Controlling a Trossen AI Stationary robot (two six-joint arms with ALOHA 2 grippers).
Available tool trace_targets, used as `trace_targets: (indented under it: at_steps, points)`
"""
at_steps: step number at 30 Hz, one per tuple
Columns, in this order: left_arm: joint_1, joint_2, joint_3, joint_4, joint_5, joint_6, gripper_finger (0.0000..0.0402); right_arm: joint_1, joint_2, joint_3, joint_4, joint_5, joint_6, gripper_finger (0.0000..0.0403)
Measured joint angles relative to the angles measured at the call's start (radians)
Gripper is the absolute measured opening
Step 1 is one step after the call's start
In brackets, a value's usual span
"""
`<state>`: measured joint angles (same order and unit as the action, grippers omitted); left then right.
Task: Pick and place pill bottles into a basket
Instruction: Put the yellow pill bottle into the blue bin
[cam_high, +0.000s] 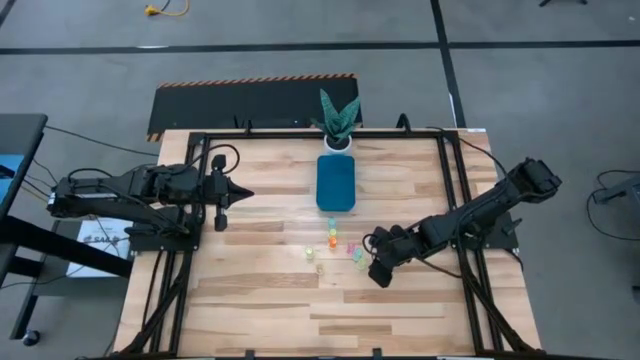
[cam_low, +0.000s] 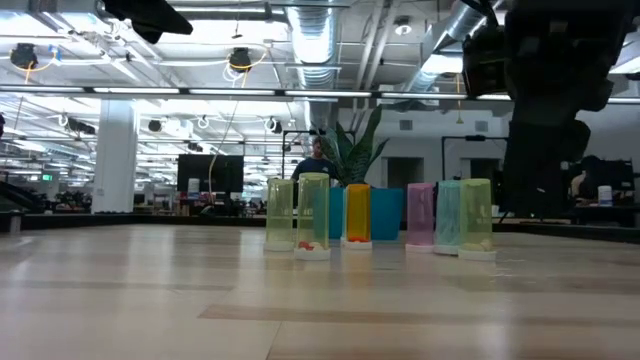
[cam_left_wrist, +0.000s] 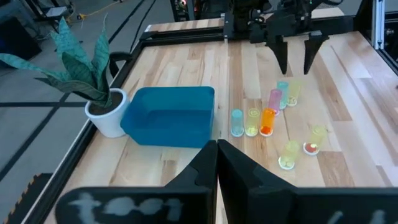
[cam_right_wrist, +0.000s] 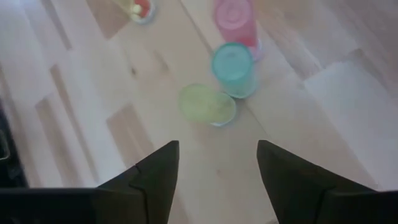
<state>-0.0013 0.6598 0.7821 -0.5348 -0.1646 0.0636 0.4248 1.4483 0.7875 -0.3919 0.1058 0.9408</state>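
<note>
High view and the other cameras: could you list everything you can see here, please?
Table: one, pale wood with a black frame, fills the middle.
Basket: one, teal-blue, on the table at the far middle.
Potted plant: one, green leaves in a white pot, just behind the basket.
Pill bottles: about eight, translucent teal, yellow, green, orange and pink, all upright on the table in front of the basket.
Mat: one, black with a striped edge, on the floor behind the table.
Person: one, far off in the room.
Left gripper: one, dark, shut, above the table's left side.
Right gripper: one, dark, open, beside the nearest bottles.
</note>
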Motion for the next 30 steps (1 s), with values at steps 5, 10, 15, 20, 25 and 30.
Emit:
trace_targets:
  at_steps: [5,10,15,20,25,30]
  points:
    - [0.000,0.000,0.000,0.001,0.001,-0.002,0.0000,0.000,0.000,0.000,0.012,0.000,-0.002,0.0214]
    - [0.000,0.000,0.000,0.001,0.001,-0.007,0.0000,-0.015,0.000,0.000,0.012,-0.001,0.002,0.0214]
    - [0.000,0.000,0.000,0.001,0.001,-0.019,0.0000,-0.026,0.000,0.000,0.017,-0.001,0.002,0.0214]
    - [0.000,0.000,0.000,0.002,0.001,-0.020,0.0000,-0.026,0.016,-0.001,0.040,-0.003,0.002,0.0214]
    - [0.000,0.000,0.000,0.003,0.001,-0.020,0.0000,-0.026,0.049,-0.003,0.063,-0.008,0.002,0.0214]
    - [0.000,0.000,0.000,0.002,0.001,-0.019,0.0000,-0.026,0.081,0.003,0.085,-0.013,0.002,0.0214]
